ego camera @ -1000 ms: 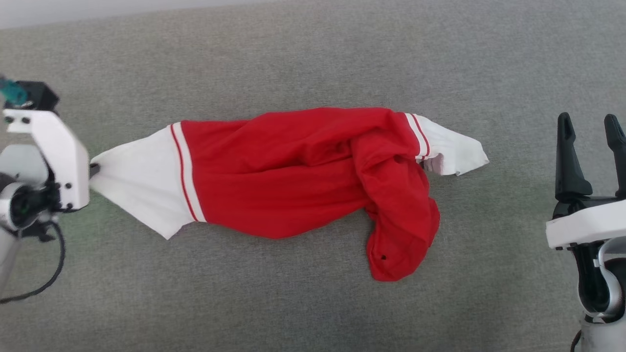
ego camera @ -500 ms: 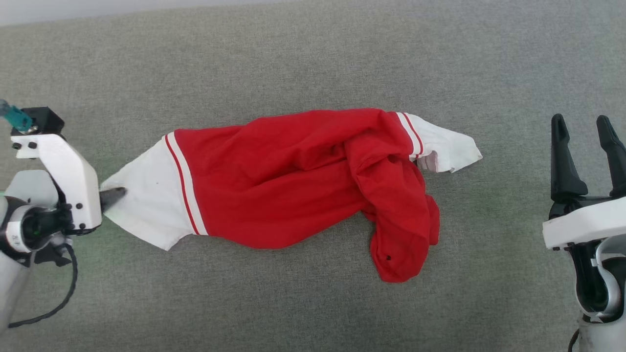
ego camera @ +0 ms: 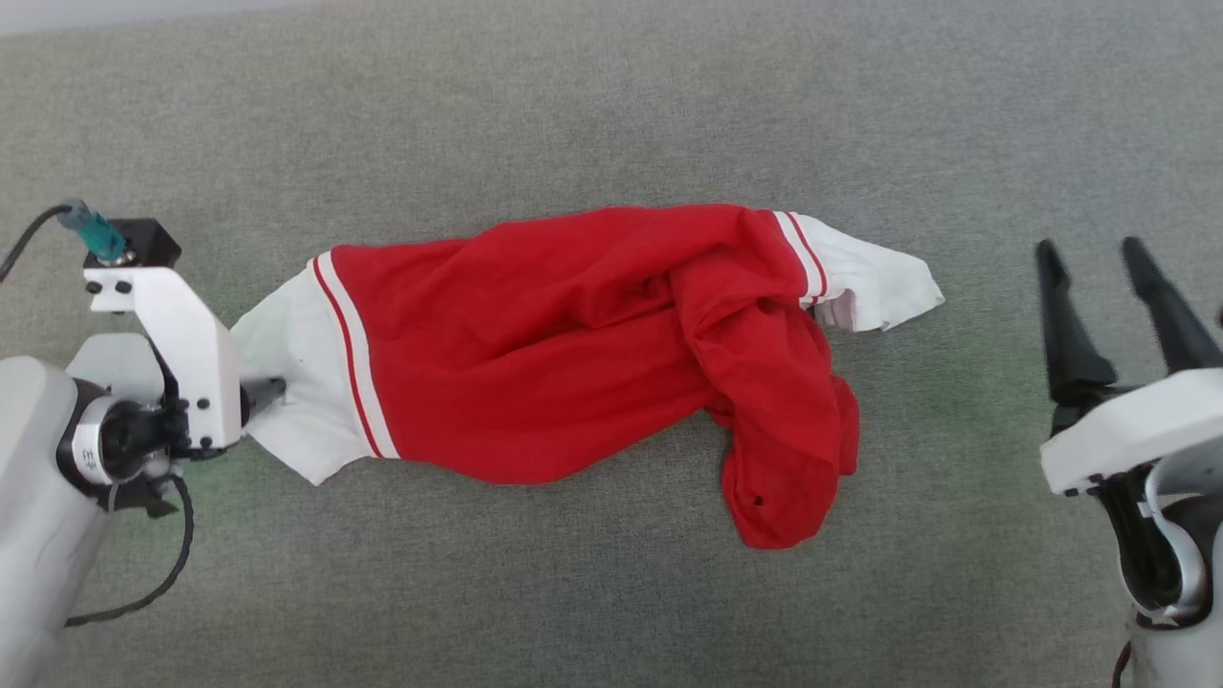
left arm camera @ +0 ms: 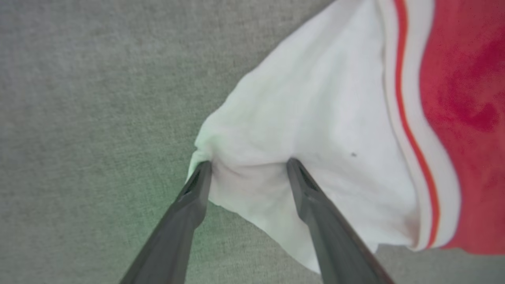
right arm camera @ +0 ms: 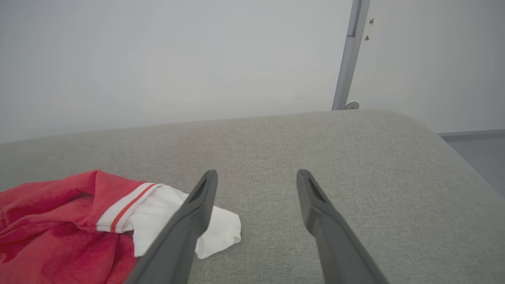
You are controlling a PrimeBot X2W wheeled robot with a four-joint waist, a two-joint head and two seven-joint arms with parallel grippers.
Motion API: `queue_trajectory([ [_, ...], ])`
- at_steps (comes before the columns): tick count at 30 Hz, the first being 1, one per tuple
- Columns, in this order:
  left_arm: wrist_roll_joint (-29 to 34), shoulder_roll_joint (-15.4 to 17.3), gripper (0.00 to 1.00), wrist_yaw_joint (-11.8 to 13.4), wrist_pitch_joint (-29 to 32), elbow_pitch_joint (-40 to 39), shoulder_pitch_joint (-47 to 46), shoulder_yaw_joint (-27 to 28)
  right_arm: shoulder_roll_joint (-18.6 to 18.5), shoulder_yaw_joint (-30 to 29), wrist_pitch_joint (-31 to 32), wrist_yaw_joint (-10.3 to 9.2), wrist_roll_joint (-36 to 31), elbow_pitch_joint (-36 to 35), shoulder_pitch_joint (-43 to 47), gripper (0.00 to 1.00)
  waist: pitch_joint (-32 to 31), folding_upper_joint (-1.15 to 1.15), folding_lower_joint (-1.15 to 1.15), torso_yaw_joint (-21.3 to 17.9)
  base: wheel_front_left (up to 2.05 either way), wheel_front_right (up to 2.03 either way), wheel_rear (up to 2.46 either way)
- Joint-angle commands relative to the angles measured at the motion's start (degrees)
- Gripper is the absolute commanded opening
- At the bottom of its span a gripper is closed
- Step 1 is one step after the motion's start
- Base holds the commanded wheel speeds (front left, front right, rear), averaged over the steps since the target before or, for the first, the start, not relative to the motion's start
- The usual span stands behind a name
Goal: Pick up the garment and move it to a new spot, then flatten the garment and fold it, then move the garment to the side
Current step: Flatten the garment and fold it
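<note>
1. Our left pincer (left arm camera: 248, 162) is spread; both tips press on the end of a white sleeve of the garment (left arm camera: 315, 118), with cloth bunched between them.
2. Our right pincer (ego camera: 1090, 247) is spread too, holding nothing; it sits well apart from the garment's other white sleeve.
3. The garment lies crumpled across the middle of the worktop (ego camera: 611, 115); its red body runs between the two sleeves, and a red fold trails toward our side at the right.
4. The worktop is covered in grey woven fabric, rounded at its far right corner; behind it we see a pale wall (right arm camera: 158, 59), a grey upright strip (right arm camera: 349, 59) and grey floor (right arm camera: 481, 146).
</note>
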Motion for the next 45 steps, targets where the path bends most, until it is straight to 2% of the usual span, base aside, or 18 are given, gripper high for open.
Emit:
queue_trajectory([
  [1, 0.4, -0.9, 1.00, -0.1, -0.7, 1.5, 0.4, -0.6, -0.5, 0.6, 0.6, -0.02, 0.1, 0.4, -0.7, 1.00, 0.3, 0.00, 0.00, 0.0, 0.00, 0.00, 0.00],
  [2, 0.5, -1.2, 1.00, -0.6, -1.1, 2.3, 0.3, -0.7, -0.9, 1.0, 1.7, -0.02, 0.5, 0.8, -1.1, 1.00, 0.5, 0.00, 0.00, 0.1, 0.00, 0.00, 0.00],
  [3, 0.3, -1.6, 0.47, -1.1, -1.8, 3.1, 0.0, -0.5, -1.6, 1.5, 2.6, -0.02, 0.7, 1.3, -1.5, 1.00, 0.7, 0.00, 0.00, 0.2, 0.00, 0.00, 0.00],
  [4, -0.1, -2.0, 0.00, -1.6, -1.9, 3.8, -0.3, -0.6, -2.4, 2.3, 3.7, -0.02, 0.8, 1.8, -1.9, 1.00, 1.0, 0.00, 0.00, 0.4, 0.00, 0.00, 0.00],
  [9, -0.3, -3.6, 0.00, -3.7, -2.9, 5.4, -2.1, -0.8, -5.6, 5.3, 10.1, -0.02, 3.6, 5.3, -5.6, 1.00, 2.3, 0.00, 0.00, 1.6, 0.00, 0.00, 0.00],
  [18, 0.8, -6.6, 0.00, -5.5, -3.6, 6.3, -6.2, -2.1, -12.4, 10.8, 22.3, -0.01, 7.1, 15.8, -14.6, 1.00, 4.8, 0.00, 0.00, 4.8, 0.00, 0.00, 0.00],
  [27, 1.1, -8.5, 0.00, -6.2, -4.7, 7.2, -8.0, -2.8, -14.0, 22.0, 35.2, 0.06, 13.8, 26.8, -17.7, 1.00, 6.2, 0.00, 0.00, 6.5, 0.00, 0.00, 0.00],
  [28, 1.2, -8.7, 0.00, -6.2, -4.8, 7.4, -8.1, -2.9, -14.1, 23.6, 36.7, 0.12, 14.5, 27.7, -17.8, 0.67, 6.3, 0.00, 0.00, 6.6, 0.00, 0.00, 0.00],
  [29, 1.2, -8.9, 0.00, -6.3, -4.8, 7.6, -8.2, -2.9, -14.4, 25.1, 37.7, 0.22, 15.2, 28.1, -17.8, 0.00, 6.3, 0.00, 0.00, 6.7, 0.00, 0.00, 0.00],
  [34, 1.0, -8.4, 0.00, -6.0, -6.0, 8.9, -8.9, -2.2, -17.4, 27.2, 37.3, 0.12, 18.6, 26.5, -20.3, 0.00, 6.1, 0.00, 0.00, 6.6, 0.00, 0.00, 0.00],
  [40, 1.6, -5.4, 0.00, -7.1, -7.8, 5.3, -13.2, -0.1, -21.1, 23.0, 34.3, -0.02, 23.7, 20.3, -25.6, 0.00, 2.3, 0.00, 0.00, 5.6, 0.00, 0.00, 0.00],
  [45, 2.7, -3.7, 0.00, -7.3, -7.5, 2.1, -15.4, 0.1, -22.8, 21.4, 33.8, -0.01, 24.5, 18.0, -27.7, 0.00, -0.9, 0.00, 0.00, 5.1, 0.00, 0.00, 0.00],
])
